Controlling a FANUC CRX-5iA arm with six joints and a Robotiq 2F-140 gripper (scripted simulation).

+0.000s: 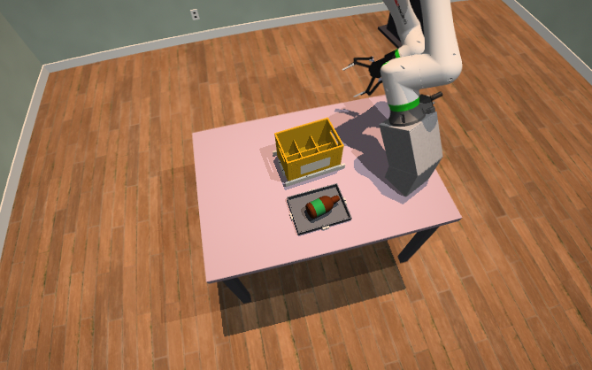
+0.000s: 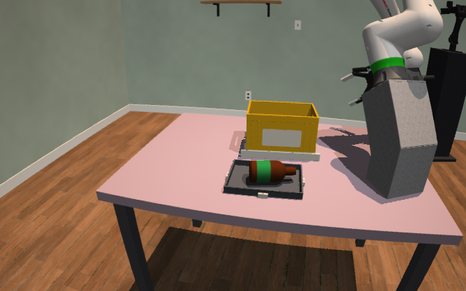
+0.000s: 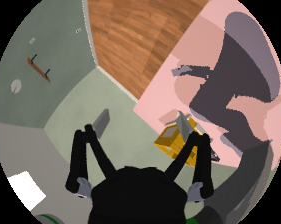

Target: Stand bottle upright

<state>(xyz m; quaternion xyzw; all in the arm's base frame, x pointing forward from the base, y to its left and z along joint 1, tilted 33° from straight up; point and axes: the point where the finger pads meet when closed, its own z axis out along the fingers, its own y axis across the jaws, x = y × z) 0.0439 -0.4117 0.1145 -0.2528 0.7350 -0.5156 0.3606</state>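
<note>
A brown bottle with a green band [image 1: 319, 207] [image 2: 263, 171] lies on its side on the dark tray [image 1: 303, 225] [image 2: 238, 177]. Its neck points right, toward the robot's base side. The tray lies flat on the table. The yellow crate [image 1: 315, 164] [image 2: 281, 138] [image 3: 171, 142] stands upright and level behind the tray, with dividers inside and no bottle visible in it. My gripper [image 1: 353, 81] [image 2: 350, 90] [image 3: 142, 115] is open and empty, high beyond the table's back edge and far from the bottle.
The crate stands between low white rails [image 1: 314, 175] [image 2: 279, 154]. The grey pedestal [image 1: 411, 156] [image 2: 400, 137] carries the arm at the right of the pink table [image 1: 238, 206] [image 2: 176, 173]. A black stand [image 2: 449, 104] is behind it.
</note>
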